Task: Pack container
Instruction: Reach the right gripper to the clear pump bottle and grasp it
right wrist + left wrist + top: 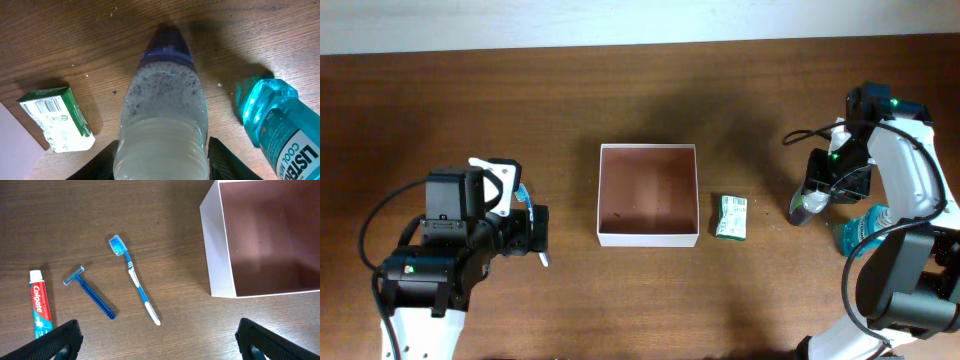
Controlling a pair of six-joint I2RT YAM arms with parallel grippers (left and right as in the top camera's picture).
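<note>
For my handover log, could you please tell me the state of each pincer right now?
Left pincer: open, empty.
Right pincer: closed on the clear bottle.

Just a dark brown wood-grain desk filling pretty much everything, a pale strip showing past its far edge, and soft light throwing blurry shadows.

Box at centre, green carton just beside it at three o'clock; farther out, right gripper holds a bottle.
</note>
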